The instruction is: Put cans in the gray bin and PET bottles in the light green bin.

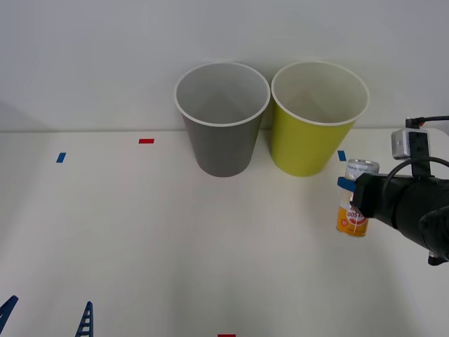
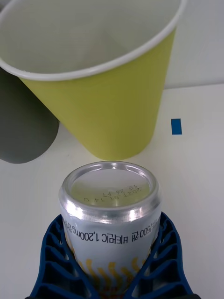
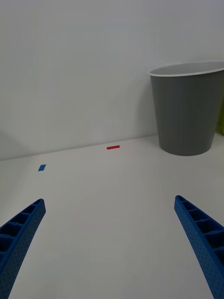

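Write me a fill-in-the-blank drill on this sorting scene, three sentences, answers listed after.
1. The right claw is shut on the ____.
2. The can is held beside the ____ bin, on the side away from the gray bin.
3. The left claw, near the table's front edge, is ____ and holds nothing.

Answers: can; light green; open

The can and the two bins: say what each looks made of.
The can looks like aluminium: bright silver rim, printed glossy wall, held between the right gripper's fingers. The gray bin and the light green bin look like matte plastic or coated paper, with white rims; which one is unclear.
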{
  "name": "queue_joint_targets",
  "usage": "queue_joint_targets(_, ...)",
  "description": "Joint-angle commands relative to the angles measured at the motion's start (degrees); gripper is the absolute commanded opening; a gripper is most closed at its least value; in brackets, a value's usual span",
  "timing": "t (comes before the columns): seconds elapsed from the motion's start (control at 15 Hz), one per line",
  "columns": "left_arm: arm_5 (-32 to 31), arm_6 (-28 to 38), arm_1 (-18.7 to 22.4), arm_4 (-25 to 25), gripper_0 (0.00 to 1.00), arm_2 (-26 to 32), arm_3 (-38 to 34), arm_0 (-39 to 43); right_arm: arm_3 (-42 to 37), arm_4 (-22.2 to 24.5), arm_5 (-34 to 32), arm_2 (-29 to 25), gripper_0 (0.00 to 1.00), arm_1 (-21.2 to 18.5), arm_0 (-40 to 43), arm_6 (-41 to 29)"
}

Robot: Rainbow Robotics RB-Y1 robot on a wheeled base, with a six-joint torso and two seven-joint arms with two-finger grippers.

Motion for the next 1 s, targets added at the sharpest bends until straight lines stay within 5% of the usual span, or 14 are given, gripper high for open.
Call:
queue_joint_targets(0.07,0.00,0.00,0.00,0.00,0.95,0.00,0.00,0.00,-2.84,1.91,-1.95,-0.12,0.00,2.51,0.06,4.30)
queue_joint_targets(0.73,0.00,0.00,0.00,0.00,0.95,0.00,0.00,0.00,-6.18,4.28,-7.04,2.51,0.00,9.54,-7.33,5.79)
queue_joint_targets(1.0,0.00,0.00,0.00,0.00,0.95,0.00,0.00,0.00,-2.84,5.69,-14.16,6.38,0.00,10.42,-12.43,5.53)
